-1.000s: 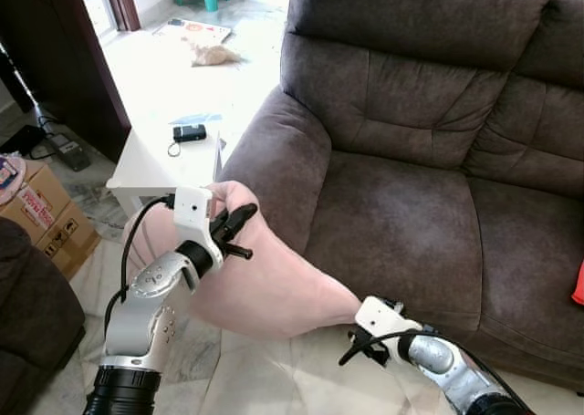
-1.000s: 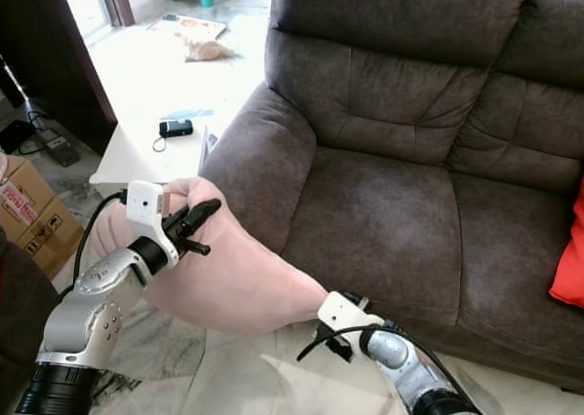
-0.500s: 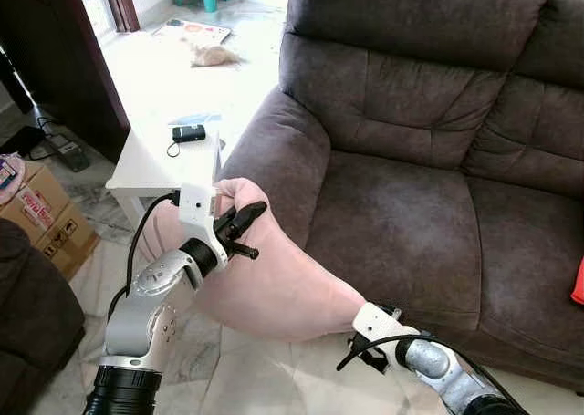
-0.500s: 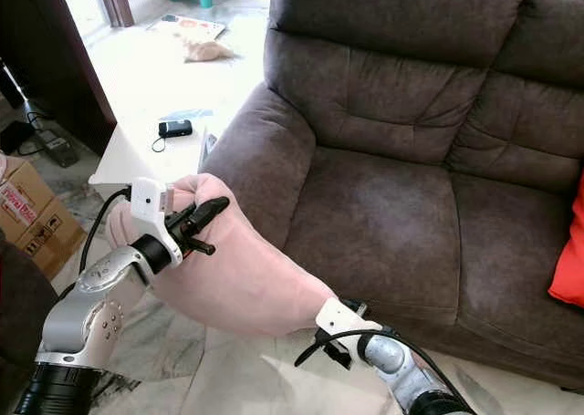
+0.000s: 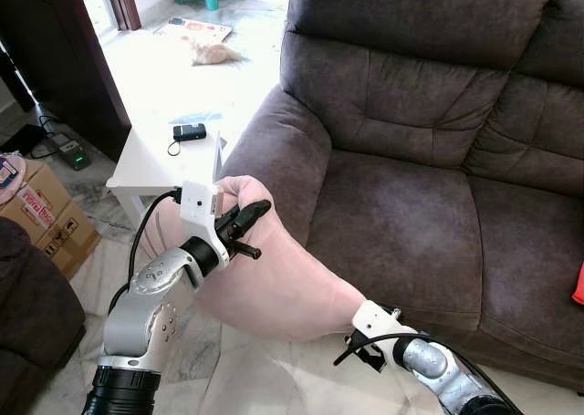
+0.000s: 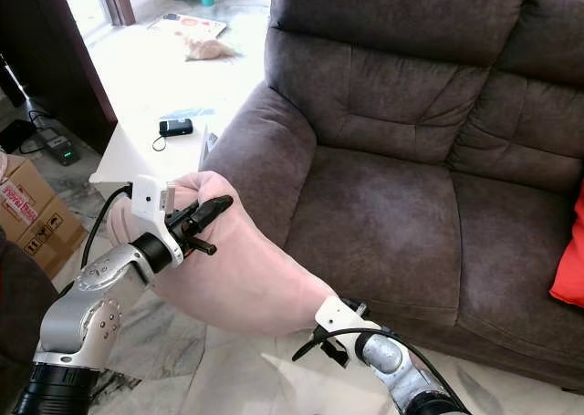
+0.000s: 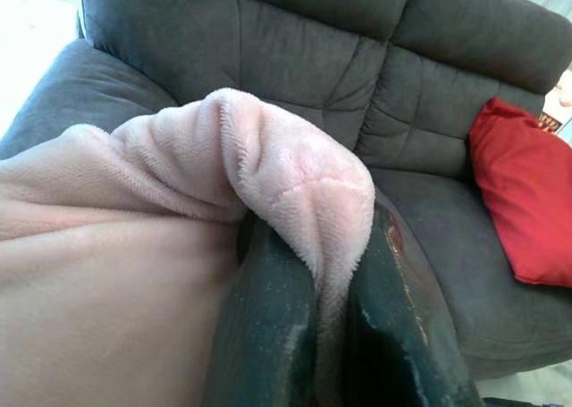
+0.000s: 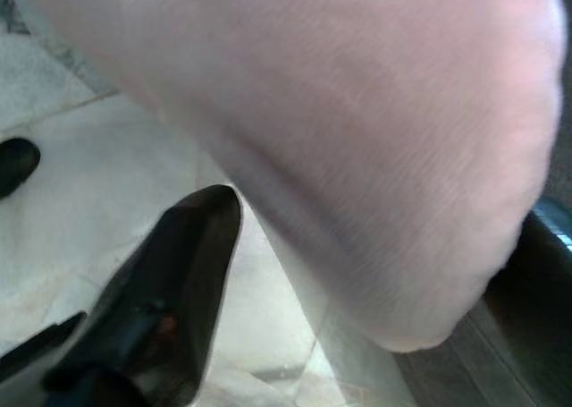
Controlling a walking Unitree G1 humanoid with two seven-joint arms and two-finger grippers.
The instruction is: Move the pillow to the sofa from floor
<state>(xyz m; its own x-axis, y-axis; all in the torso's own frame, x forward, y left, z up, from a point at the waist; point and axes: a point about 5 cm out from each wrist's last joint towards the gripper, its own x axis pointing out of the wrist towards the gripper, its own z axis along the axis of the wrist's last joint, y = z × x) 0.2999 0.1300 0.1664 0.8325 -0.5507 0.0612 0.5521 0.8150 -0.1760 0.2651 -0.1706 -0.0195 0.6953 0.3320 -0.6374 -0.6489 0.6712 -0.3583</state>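
Main risk: pink pillow (image 5: 274, 283) held by one small fold only, pinched between the two black fingers of left gripper (image 7: 335, 322); plush slippery-looking fabric, so the fold could slide out through the fingertips once the full weight hangs from it, dropping pillow back to floor (image 5: 265, 378). Second risk: pillow bulk hanging below and beside the fingers, close against sofa (image 5: 411, 160) armrest (image 5: 283, 155); dragging against armrest or front edge of seat during the swing could tug the fold loose or leave pillow draped half off the cushion. Third: right gripper (image 8: 349, 273) fingers spread wide with the pillow's lower end against just one of them, not closed, so no real support there; lower end judged likely to sag or slip off. Pillow now off the floor, not yet on seat, in front of the armrest. Left arm raised, elbow bent, wrist cocked so fingers point toward sofa back, clamped on the upper pillow corner. Right arm low, reaching forward near the floor, fingers open at the lower pillow end just ahead of sofa base. Red cushion (image 7: 523, 192) lying on the far seat, beyond the fingertips in left wrist view. White side table (image 5: 164, 160) beside armrest, well clear of fingers.
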